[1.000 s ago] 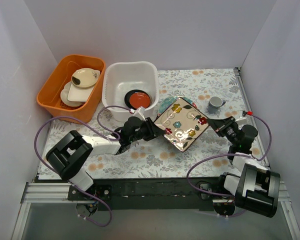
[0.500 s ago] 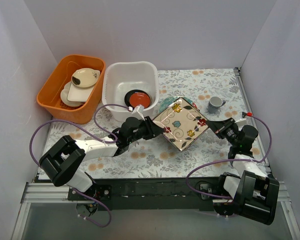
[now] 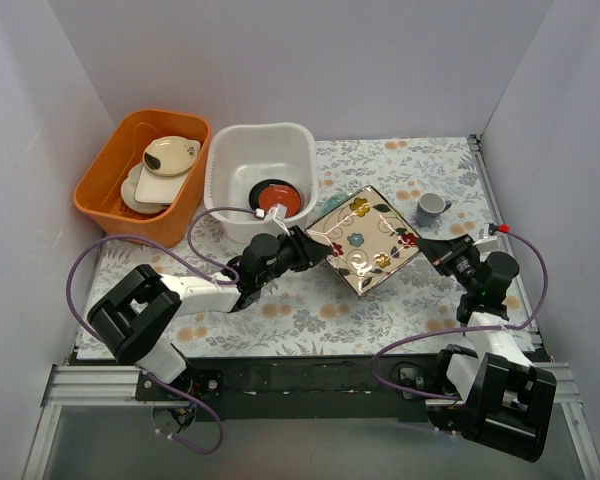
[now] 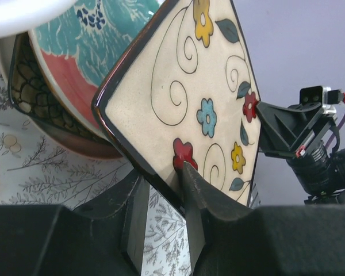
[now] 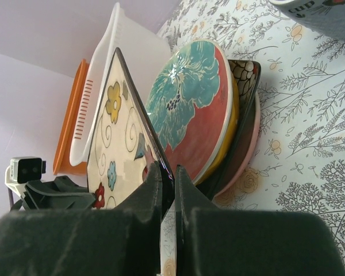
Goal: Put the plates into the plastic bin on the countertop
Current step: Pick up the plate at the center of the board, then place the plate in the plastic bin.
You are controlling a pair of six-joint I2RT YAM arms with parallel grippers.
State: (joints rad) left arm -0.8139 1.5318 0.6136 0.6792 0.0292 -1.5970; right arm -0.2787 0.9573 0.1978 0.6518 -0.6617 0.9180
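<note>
The cream square floral plate (image 3: 365,240) hangs tilted on edge between both grippers, above the stack of other plates. My left gripper (image 3: 315,250) is shut on its front-left edge (image 4: 161,175). My right gripper (image 3: 425,243) is shut on its right corner (image 5: 167,169). Under it lie the red-and-teal round plate (image 5: 195,103), the black floral rectangle (image 5: 244,103) and the pink-cream round plate (image 5: 247,167). The white plastic bin (image 3: 230,165) stands behind and left, holding the small dark round plate with the red saucer (image 3: 277,198) on it.
The orange tub (image 3: 105,180) with cream dishes stands left of the bin. A small grey cup (image 3: 431,205) stands behind my right gripper. The fern-printed countertop (image 3: 310,310) stretches in front. Grey walls close in both sides.
The square plate has turned a little and shifted slightly toward the back, with both grippers still on it.
</note>
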